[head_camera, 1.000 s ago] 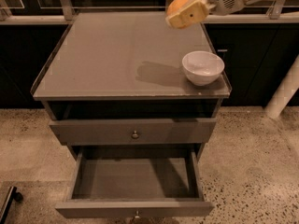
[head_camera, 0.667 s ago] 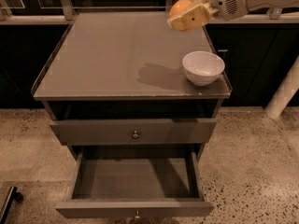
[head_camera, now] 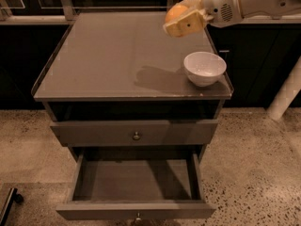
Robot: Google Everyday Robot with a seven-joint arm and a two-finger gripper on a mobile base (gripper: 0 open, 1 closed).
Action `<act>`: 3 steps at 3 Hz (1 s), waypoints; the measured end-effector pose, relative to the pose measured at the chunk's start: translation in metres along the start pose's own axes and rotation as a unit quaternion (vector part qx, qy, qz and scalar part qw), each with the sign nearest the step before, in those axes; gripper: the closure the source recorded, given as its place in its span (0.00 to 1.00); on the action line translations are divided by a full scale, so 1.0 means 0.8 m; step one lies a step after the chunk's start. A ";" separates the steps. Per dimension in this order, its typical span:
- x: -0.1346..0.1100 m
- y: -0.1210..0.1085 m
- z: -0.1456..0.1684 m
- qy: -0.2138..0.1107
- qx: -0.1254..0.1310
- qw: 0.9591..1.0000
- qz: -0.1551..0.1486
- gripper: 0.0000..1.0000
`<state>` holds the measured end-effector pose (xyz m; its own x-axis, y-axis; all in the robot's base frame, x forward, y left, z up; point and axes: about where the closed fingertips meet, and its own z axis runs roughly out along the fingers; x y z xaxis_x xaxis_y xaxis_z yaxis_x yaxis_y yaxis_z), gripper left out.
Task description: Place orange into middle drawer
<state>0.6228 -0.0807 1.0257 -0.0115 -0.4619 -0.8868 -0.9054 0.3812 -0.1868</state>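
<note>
My gripper [head_camera: 181,19] hangs above the back right of the cabinet top, reaching in from the upper right. It is shut on the orange [head_camera: 177,11], a small round fruit that shows between the pale fingers. The middle drawer [head_camera: 136,210] is pulled open below, the lower of the two grey drawers, and its inside holds nothing. The upper drawer [head_camera: 135,132] is shut. The gripper is high above the cabinet top, behind and above the open drawer.
A white bowl [head_camera: 204,68] stands near the right front corner of the grey cabinet top [head_camera: 108,60]. A white pole [head_camera: 287,93] leans at the right. Speckled floor surrounds the cabinet. Dark counters run behind.
The gripper with the orange has moved slightly left and down over the cabinet top. The drawers and bowl have not moved.
</note>
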 end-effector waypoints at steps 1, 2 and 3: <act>-0.009 0.039 0.001 -0.044 0.014 0.999 0.012 1.00; 0.022 0.072 0.011 -0.086 0.034 0.994 0.060 1.00; 0.075 0.108 0.022 -0.107 0.050 0.983 0.139 1.00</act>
<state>0.5513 -0.0616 0.9492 -0.1538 -0.1534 -0.9761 -0.8337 0.5504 0.0448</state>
